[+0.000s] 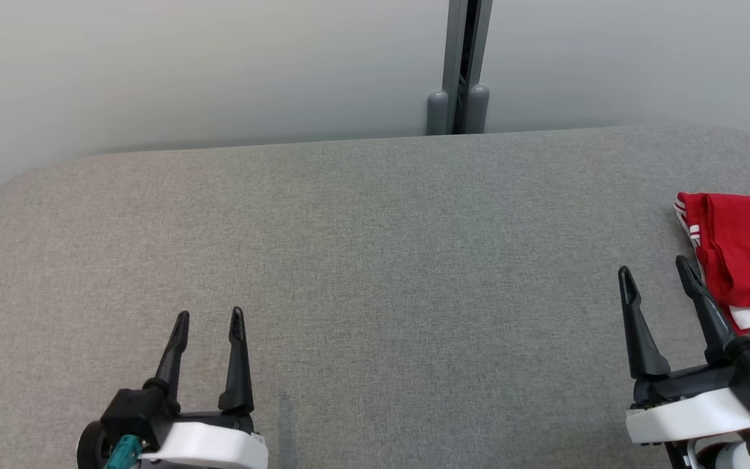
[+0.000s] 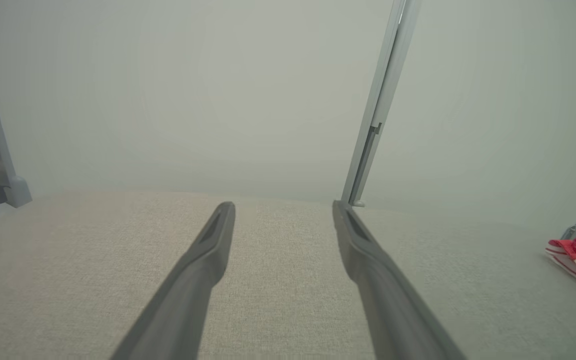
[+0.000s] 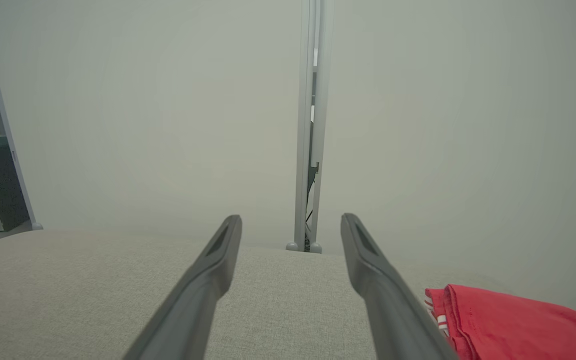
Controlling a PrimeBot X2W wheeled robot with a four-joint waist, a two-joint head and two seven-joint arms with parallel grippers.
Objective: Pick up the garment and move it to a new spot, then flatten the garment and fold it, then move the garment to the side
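Garment, red and apparently folded, lies at the frame's right edge on the surface; left fingers and right fingers stand wide, empty. Best to draw the right ones away without snagging cloth.

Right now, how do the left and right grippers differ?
The right gripper sits beside the red garment; the left gripper is far from it, over the grey surface. The right gripper's fingers lean left in the head view; the left gripper's point nearly straight up. Both are open and empty.
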